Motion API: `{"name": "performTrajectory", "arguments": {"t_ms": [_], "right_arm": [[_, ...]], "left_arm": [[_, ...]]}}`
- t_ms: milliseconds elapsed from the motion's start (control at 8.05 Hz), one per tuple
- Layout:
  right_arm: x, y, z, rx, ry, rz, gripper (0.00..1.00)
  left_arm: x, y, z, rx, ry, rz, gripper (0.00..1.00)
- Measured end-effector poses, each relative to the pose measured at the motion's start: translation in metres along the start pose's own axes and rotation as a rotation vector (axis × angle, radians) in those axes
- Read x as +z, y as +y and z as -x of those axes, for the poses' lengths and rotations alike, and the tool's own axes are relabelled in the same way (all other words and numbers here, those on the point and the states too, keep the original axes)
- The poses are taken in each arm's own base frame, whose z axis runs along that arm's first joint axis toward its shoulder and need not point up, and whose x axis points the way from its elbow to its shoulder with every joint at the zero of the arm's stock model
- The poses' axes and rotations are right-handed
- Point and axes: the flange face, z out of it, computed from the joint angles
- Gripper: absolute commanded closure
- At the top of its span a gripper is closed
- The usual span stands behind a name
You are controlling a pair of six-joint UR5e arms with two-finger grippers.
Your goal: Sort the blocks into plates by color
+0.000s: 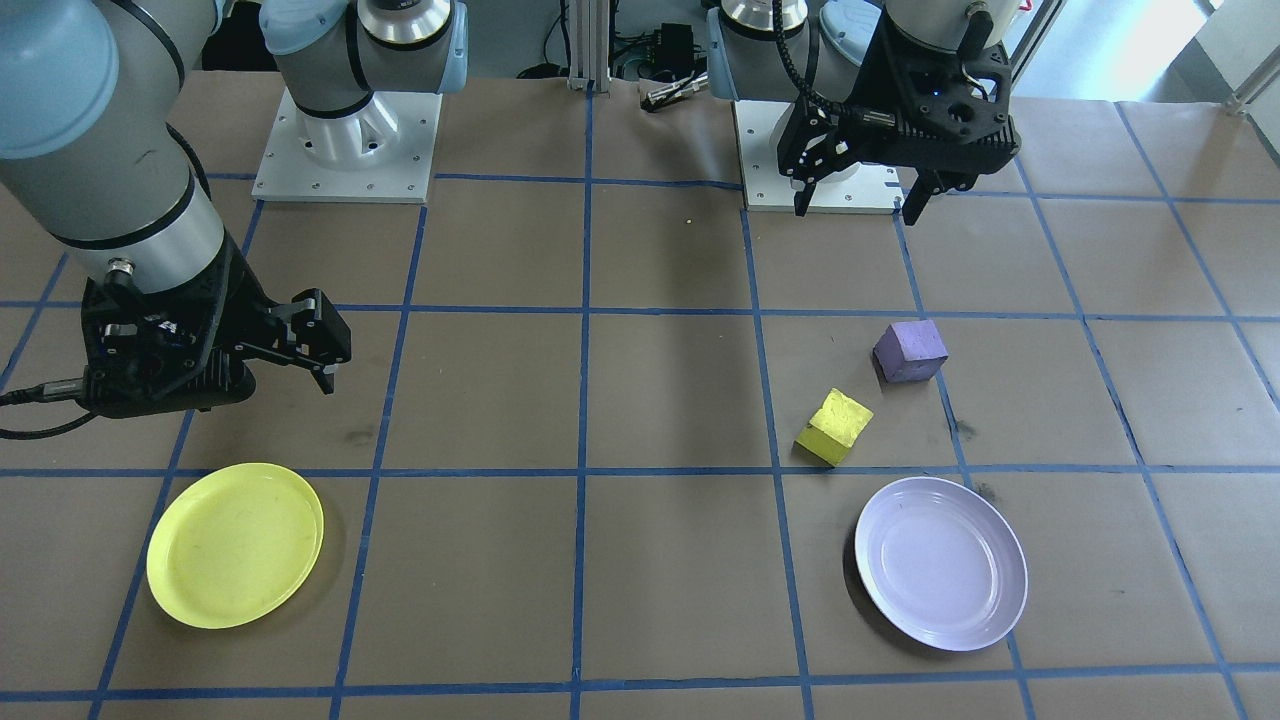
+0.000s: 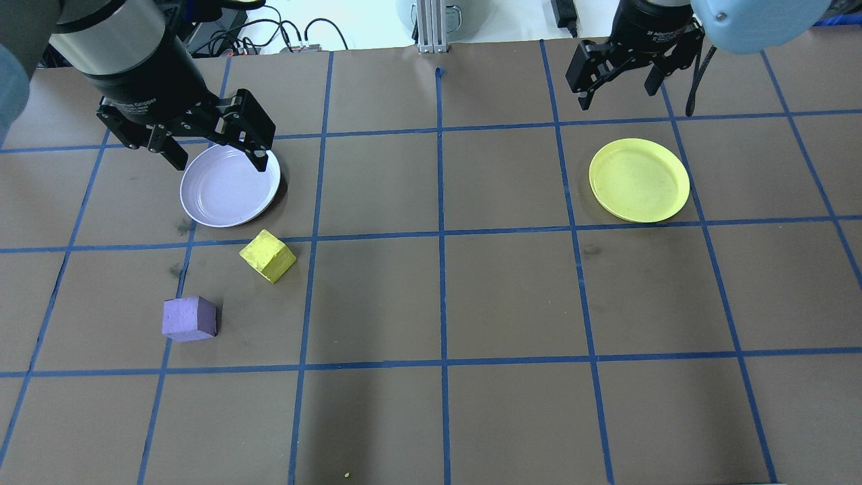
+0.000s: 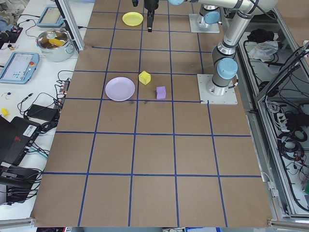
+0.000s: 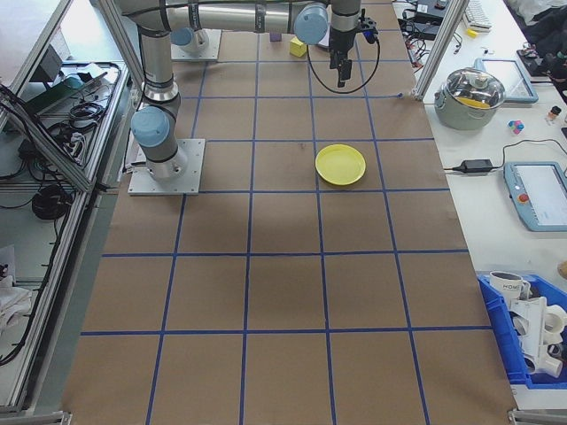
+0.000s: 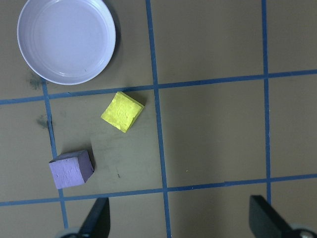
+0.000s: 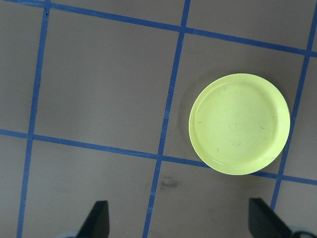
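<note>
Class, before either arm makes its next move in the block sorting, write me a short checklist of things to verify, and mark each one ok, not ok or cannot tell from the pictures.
1. Left gripper jaws open and empty: ok.
2. Right gripper jaws open and empty: ok.
3. Purple block and yellow block apart from each other, with room for the jaws around each: ok.
4. Lavender plate and yellow plate both empty and ready to receive: ok.
5. Blocks already sorted: not ok, both lie on the table.
6. Yellow block within the right arm's reach: cannot tell; it lies on the left arm's side, far from the yellow plate.
</note>
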Motion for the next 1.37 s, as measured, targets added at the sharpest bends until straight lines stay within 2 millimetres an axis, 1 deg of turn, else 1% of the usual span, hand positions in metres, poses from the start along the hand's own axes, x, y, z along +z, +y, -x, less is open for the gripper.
{"name": "performTrajectory", "arguments": {"t_ms": [373, 497, 621, 745, 994, 1118, 1242, 1366], "right_arm": [[0.001, 0.000, -0.001, -0.002, -0.001, 0.004, 0.00], [0.001, 0.000, -0.001, -0.002, 0.000, 0.005, 0.00], [0.001, 0.000, -0.001, -0.002, 0.000, 0.005, 0.00], [0.001, 0.000, -0.001, -0.002, 0.000, 0.005, 0.00], [0.002, 0.000, -0.001, -0.002, 0.000, 0.007, 0.00], [0.002, 0.000, -0.001, -0.002, 0.000, 0.010, 0.00], [0.003, 0.000, -0.001, -0.002, -0.001, 0.011, 0.00], [0.004, 0.001, -0.001, -0.002, -0.002, 0.012, 0.00]], "left_arm": [[0.002, 0.003, 0.004, -0.003, 0.002, 0.040, 0.00], [0.002, 0.002, 0.012, 0.016, 0.002, 0.043, 0.00], [0.001, 0.003, 0.027, 0.036, 0.003, 0.055, 0.00], [0.002, 0.004, 0.055, 0.028, 0.008, 0.070, 0.00], [0.005, 0.005, 0.138, -0.012, 0.023, 0.085, 0.00], [0.012, 0.006, 0.168, -0.043, 0.030, 0.098, 0.00], [0.028, 0.005, 0.186, -0.063, 0.032, 0.126, 0.00], [0.057, 0.004, 0.196, -0.074, 0.034, 0.161, 0.00]]}}
